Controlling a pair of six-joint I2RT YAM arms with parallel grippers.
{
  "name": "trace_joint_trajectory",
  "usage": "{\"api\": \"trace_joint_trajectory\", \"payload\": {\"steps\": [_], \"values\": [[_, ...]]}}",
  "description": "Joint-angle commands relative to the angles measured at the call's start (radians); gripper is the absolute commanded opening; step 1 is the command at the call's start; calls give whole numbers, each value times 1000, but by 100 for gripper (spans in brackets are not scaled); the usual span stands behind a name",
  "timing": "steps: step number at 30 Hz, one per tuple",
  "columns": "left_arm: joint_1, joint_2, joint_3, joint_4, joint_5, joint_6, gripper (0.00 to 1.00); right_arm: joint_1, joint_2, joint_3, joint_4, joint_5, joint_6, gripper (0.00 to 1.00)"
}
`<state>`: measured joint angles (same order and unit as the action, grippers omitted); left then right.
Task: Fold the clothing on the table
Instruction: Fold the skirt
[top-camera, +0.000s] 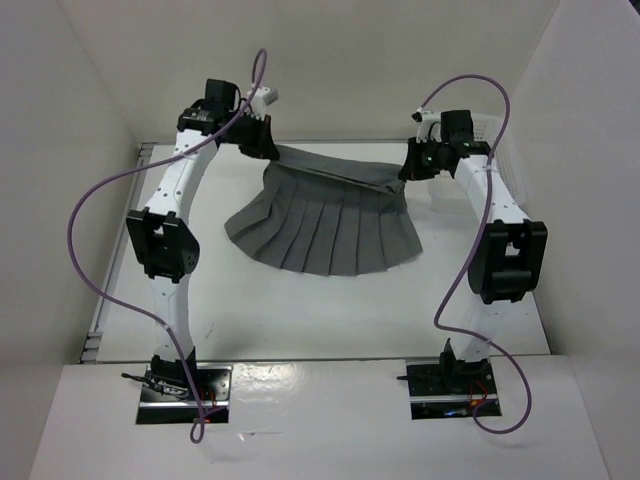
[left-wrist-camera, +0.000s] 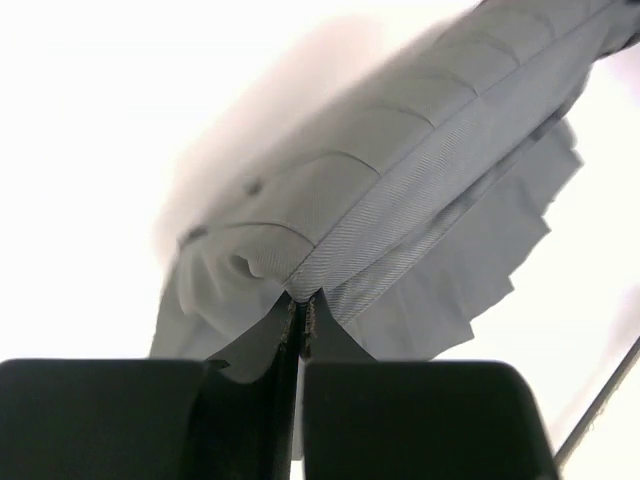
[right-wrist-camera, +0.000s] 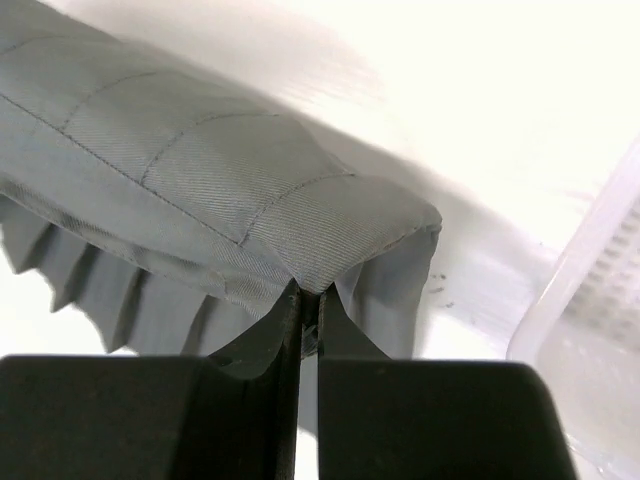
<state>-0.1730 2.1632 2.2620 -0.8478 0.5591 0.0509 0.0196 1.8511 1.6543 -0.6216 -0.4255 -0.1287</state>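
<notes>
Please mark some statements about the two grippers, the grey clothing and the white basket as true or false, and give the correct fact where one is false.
1. The left gripper is shut on the clothing. True.
2. The right gripper is open and holds nothing. False: it is shut on the clothing too.
3. The clothing lies inside the basket. False: it is outside the basket, over the table.
4. The pleated edge of the clothing points toward the arms' bases. True.
</notes>
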Motion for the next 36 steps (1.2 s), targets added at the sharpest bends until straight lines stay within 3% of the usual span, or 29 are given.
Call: {"api": "trace_joint_trajectory", "payload": {"steps": [1,4,13,18,26,31,36], "values": [[47,-16,94,-82,36,50,0,-15,-53,53,-23,-10,-17,0],[47,-45,74,-82,70,79,0,-24,-73,53,-42,-30,-29,0],[76,-259,-324,-51,81,135,0,-24,-178,16,-164,-90,-104,0],[96,-316,-436,-106,93,196,0,-24,-205,16,-297,-159,-195,0],[147,-327,-505,-200,123,277,0,98,-205,-18,-516,-177,-316,0],[158,-316,-487,-218,148,287,0,98,-223,-27,-483,-147,-288,0],[167,-304,-365,-197,148,262,0,89,-224,59,-411,-127,-238,0]]}}
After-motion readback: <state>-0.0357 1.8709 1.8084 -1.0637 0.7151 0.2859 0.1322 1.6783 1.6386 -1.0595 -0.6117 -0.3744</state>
